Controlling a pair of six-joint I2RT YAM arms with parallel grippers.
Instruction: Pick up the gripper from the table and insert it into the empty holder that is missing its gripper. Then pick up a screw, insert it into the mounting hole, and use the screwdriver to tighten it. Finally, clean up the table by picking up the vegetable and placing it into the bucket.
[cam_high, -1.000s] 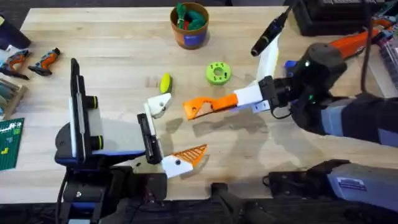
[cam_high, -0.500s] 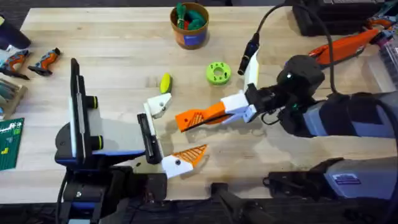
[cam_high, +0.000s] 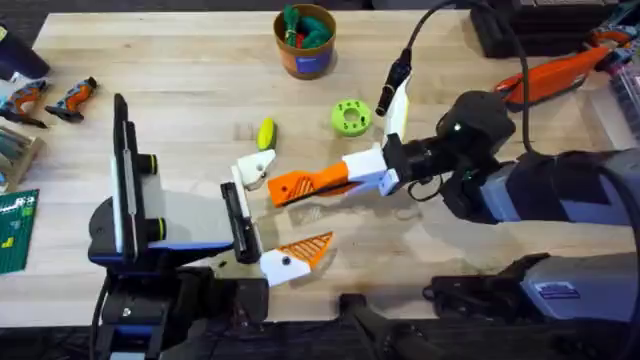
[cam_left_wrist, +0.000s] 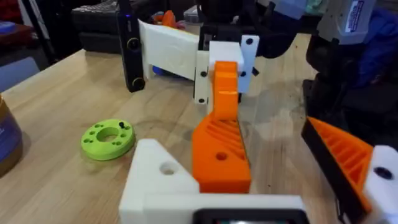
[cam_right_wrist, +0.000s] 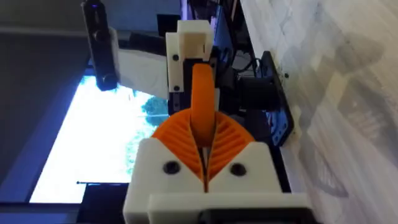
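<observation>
My right gripper (cam_high: 322, 183) (cam_right_wrist: 204, 163) is shut on the small orange gripper wedge (cam_high: 292, 187) (cam_left_wrist: 221, 152) (cam_right_wrist: 202, 102), held edge-on between its ribbed pads. The wedge's tip lies right beside the empty holder (cam_high: 255, 168) (cam_left_wrist: 163, 177) (cam_right_wrist: 193, 38), the bare white finger base of my left gripper (cam_high: 278, 210), which stands open. Its other finger (cam_high: 300, 250) (cam_left_wrist: 348, 158) carries an orange ribbed tip. The yellow vegetable (cam_high: 265, 132) lies just beyond the holder. The brown bucket (cam_high: 305, 42) stands at the table's far side. Screw and screwdriver are out of view.
A lime-green disc with holes (cam_high: 350, 117) (cam_left_wrist: 107, 138) sits between the bucket and my right arm. Small orange-and-black tools (cam_high: 60, 97) lie far left, a green board (cam_high: 15, 230) at the left edge, an orange-handled tool (cam_high: 555, 70) far right.
My right arm has carried the orange wedge leftward, from mid-table up to the empty holder. The left arm has not moved.
</observation>
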